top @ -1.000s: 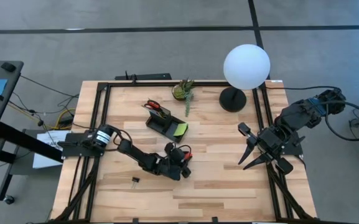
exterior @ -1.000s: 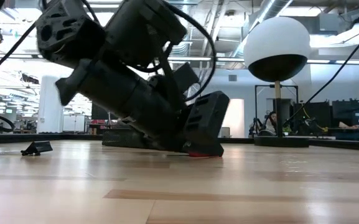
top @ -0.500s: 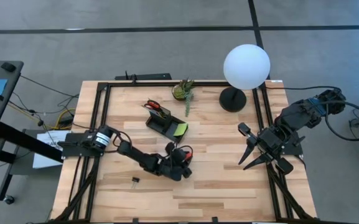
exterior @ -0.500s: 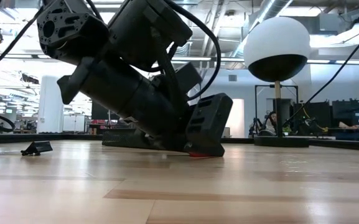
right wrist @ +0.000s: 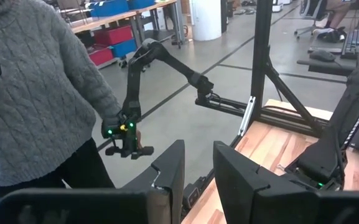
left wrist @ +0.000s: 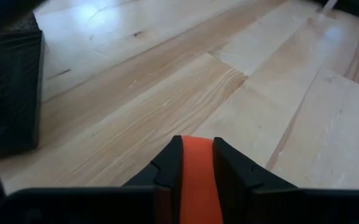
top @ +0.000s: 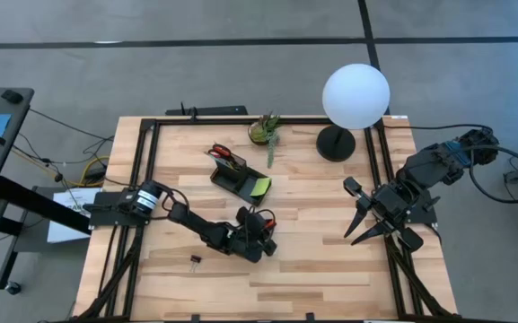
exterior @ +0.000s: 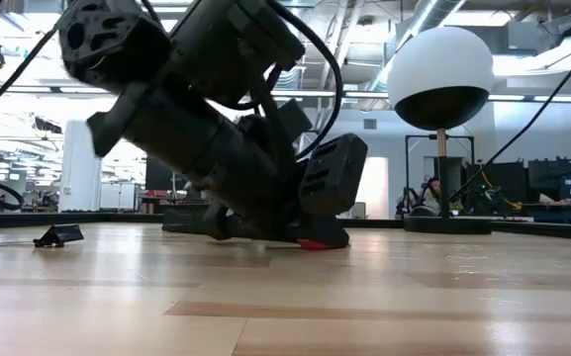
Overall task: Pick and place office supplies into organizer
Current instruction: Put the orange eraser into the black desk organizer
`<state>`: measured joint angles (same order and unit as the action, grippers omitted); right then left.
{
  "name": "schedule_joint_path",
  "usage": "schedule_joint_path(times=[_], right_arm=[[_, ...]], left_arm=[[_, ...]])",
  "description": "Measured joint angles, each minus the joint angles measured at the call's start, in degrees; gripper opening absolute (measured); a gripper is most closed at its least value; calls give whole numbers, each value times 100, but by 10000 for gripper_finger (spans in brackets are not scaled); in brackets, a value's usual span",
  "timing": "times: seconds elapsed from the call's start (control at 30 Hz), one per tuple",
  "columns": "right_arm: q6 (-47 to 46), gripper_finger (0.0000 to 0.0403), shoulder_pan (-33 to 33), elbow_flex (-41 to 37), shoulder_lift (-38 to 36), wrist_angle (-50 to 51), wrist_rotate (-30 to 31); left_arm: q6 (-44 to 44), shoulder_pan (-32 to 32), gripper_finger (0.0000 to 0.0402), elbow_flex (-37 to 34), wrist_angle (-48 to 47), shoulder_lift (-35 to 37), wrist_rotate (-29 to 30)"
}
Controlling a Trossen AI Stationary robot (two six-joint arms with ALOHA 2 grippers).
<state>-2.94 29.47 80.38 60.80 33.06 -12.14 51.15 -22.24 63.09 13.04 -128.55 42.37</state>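
We are seeing the left gripper (left wrist: pixel 196 163) pinching the small orange eraser (left wrist: pixel 196 177) between its fingers low on the table (top: pixel 330 260), near the organizer (top: pixel 239 179), while the right gripper (top: pixel 357 211) is waiting slightly parted.

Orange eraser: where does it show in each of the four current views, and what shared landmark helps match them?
High view: eraser, a small red-orange patch at the left hand's fingers, mid-table.
Low view: eraser, a red-orange sliver on the table beneath the left hand.
Left wrist view: eraser, bottom centre, clamped between the fingers.
Right wrist view: not in it.
Shared landmark: the organizer, also at the left wrist view's edge.
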Motion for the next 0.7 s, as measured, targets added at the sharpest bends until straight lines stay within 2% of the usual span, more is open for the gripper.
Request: schedule_joint_path(times=[0.17,0.3,0.37,0.5,0.57,0.63,0.7], right_arm=[[2,76,1,0,0,24,0],[1,76,1,0,0,168,0],[0,76,0,0,0,232,0],[0,76,2,-2,0,341,-2],[0,76,0,-2,0,339,-1],[28,76,0,-1,0,339,0],[111,76,2,-2,0,341,0]], left_arm=[[73,50,51,39,-420,382,-475],[126,125,50,-18,-1705,1143,-704],[173,199,50,-51,-2757,1604,-570],[421,468,49,-9,-4801,2558,222],[501,670,53,-26,-5707,2826,406],[476,941,54,-33,-6098,2980,408],[262,1269,53,-93,-5988,3069,351]])
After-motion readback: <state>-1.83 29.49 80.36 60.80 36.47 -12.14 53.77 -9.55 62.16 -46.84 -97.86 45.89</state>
